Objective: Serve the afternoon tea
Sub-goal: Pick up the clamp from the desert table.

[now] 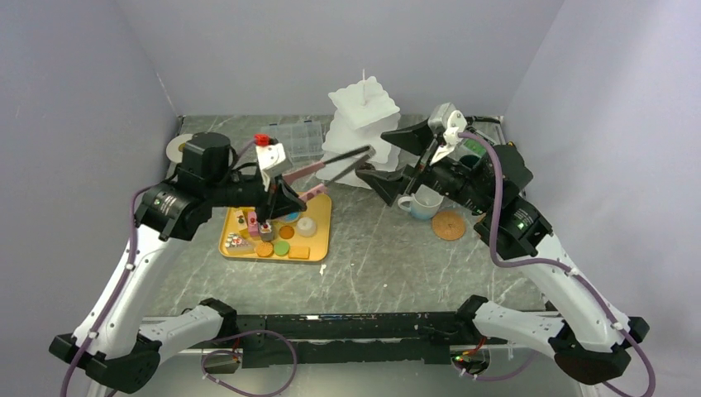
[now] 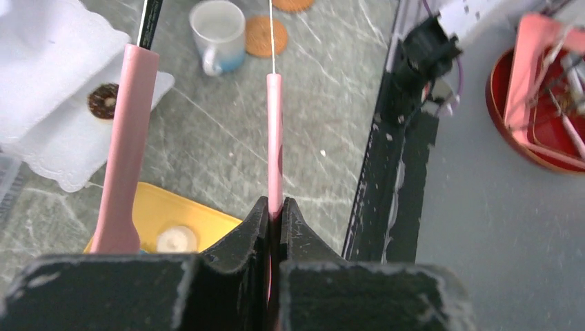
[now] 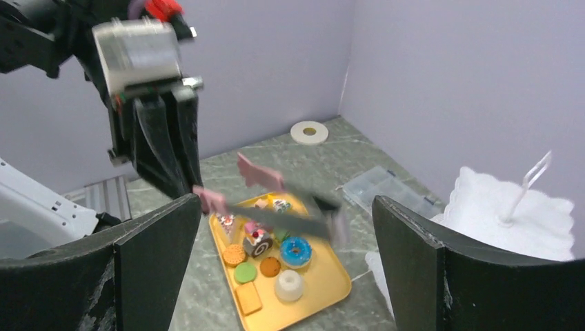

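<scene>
Pink tongs (image 2: 131, 138) are clamped by one arm between the clenched fingers of the left gripper (image 2: 274, 207) and reach out ahead of them. The right gripper (image 1: 397, 160) is spread wide, holding nothing, with the tongs' dark tips just ahead. Pastries (image 3: 296, 252) lie on a yellow tray (image 3: 324, 303) below the left fingers. The stand (image 1: 364, 116) is just beside the right ones.

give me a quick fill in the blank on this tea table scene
1. The left pincer is shut on the pink ____.
2. The right pincer stands wide ____.
3. The toy pastries lie on a ____ tray.
4. The white mug stands beside a cork ____.
Missing words: tongs; open; yellow; coaster.
</scene>
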`<state>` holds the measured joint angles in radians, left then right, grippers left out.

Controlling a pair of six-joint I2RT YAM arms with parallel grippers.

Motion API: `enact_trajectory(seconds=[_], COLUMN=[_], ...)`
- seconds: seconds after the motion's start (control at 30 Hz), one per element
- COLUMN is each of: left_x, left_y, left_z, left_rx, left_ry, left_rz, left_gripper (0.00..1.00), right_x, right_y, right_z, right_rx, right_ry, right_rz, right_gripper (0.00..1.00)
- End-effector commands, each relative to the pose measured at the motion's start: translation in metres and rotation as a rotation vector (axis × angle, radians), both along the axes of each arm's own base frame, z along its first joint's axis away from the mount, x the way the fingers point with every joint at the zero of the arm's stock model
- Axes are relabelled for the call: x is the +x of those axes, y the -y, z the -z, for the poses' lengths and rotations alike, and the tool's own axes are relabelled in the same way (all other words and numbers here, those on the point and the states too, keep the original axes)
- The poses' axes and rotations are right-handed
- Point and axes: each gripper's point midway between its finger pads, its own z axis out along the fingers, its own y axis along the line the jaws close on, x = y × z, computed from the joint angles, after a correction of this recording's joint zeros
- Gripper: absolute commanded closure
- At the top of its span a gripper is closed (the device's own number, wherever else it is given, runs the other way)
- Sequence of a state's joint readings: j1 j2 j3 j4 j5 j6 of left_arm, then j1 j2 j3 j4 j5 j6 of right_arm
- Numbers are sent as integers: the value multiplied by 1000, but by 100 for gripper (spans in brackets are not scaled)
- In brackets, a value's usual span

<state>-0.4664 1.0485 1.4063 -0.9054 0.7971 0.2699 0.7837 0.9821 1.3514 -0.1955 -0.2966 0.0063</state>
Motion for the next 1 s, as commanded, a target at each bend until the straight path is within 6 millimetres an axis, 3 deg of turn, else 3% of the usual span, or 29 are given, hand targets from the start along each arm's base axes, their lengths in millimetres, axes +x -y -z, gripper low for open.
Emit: enact_trajectory(seconds=[0.0,0.13,0.23,0.37,0.53,0.77,0.97], left_x=[14,21,15,0,-11,-17,-15], left_y=[0,-12,-13,-10,-10,-10,-10], left_z=[-51,-75,-86,-87,-83,-82,-77], left_rx=[-186,-284,-324,-339,-329,-313,-307], left_ry=[-4,-87,-96,-75,-24,36,61], left_rz=[-98,-108,-48,67,152,207,229], left_gripper=[97,97,97,97,97,97,97], right_x=[-5,-6,2,-3,5,0,-16], right_y=[-2,-3,-10,-30,-48,-55,-76], right_z=[12,37,57,51,38,26,31], right_rx=[66,82,115,173,265,340,247], right_ry=[-55,-108,-149,-104,-66,7,113], right_rz=[-103,-153,-208,-398,-521,-621,-642], right_gripper=[0,0,0,0,0,0,0])
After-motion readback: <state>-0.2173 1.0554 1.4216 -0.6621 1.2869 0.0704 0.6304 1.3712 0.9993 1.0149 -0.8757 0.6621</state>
